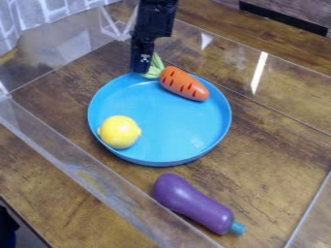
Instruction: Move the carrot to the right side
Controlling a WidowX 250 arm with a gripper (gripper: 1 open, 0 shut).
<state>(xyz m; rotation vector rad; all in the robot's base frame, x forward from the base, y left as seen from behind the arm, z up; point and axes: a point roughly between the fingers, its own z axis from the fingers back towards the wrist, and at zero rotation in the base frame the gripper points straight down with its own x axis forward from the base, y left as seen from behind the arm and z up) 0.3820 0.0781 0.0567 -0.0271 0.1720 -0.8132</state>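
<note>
The orange carrot [185, 86] lies on the far right part of the blue plate [168, 140], its light green leafy top [157, 71] pointing to the far left. My gripper [141, 67] hangs over the plate's far rim, just left of the leafy top. Its black fingers are shut together, and nothing shows between them. Whether the fingers touch the leaves, I cannot tell.
A round yellow lemon [119, 131] sits on the plate's near left. A purple eggplant [195, 202] lies on the wooden table in front of the plate. Clear plastic walls [52, 145] enclose the work area on the left and near sides.
</note>
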